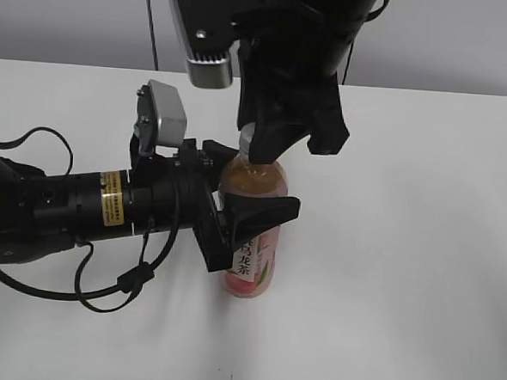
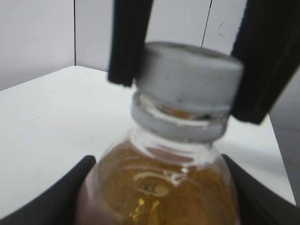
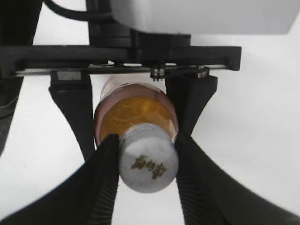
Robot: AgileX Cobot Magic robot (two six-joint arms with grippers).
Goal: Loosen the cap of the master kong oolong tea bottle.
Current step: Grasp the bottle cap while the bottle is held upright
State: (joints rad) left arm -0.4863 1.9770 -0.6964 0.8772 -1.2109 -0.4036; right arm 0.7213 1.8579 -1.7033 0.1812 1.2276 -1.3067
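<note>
The master kong oolong tea bottle point(image 1: 252, 242) stands upright mid-table, amber tea above a pink peach label. My left gripper point(image 1: 235, 208) comes in from the left and is shut on the bottle's body; its black fingers flank the bottle point(image 2: 159, 192) in the left wrist view. My right gripper point(image 1: 269, 148) comes down from above and is shut on the white cap point(image 3: 148, 161), one finger on each side. The cap's dark printed mark faces the right wrist camera. The cap point(image 2: 187, 77) also shows in the left wrist view between the right gripper's fingers.
The white table point(image 1: 422, 252) stretches around the bottle. The left arm's black cables point(image 1: 102, 275) loop around the arm at the left. A grey wall stands behind the table.
</note>
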